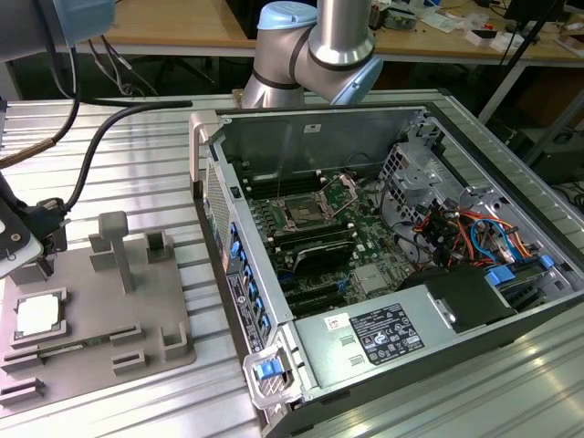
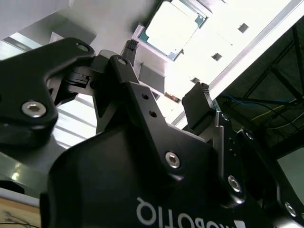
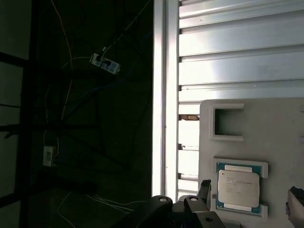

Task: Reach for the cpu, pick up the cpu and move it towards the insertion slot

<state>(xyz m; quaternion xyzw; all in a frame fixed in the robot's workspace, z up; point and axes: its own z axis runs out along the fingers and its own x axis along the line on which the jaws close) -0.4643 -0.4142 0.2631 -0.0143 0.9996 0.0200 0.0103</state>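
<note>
The cpu, a flat square chip with a silver-white top, lies in a shallow nest at the left end of the grey fixture plate, on the exterior view's left. My gripper hangs just above it at that view's left edge. In both wrist views the gripper stands open, one black fingertip on each side of the cpu, apart from it. The insertion slot, a silvery frame with a dark centre, sits on the motherboard inside the open computer case.
The open computer case lies on the slatted aluminium table, to the exterior view's right of the plate. Grey upright blocks stand on the plate. A thick black cable loops over the table. The table edge runs beside the plate.
</note>
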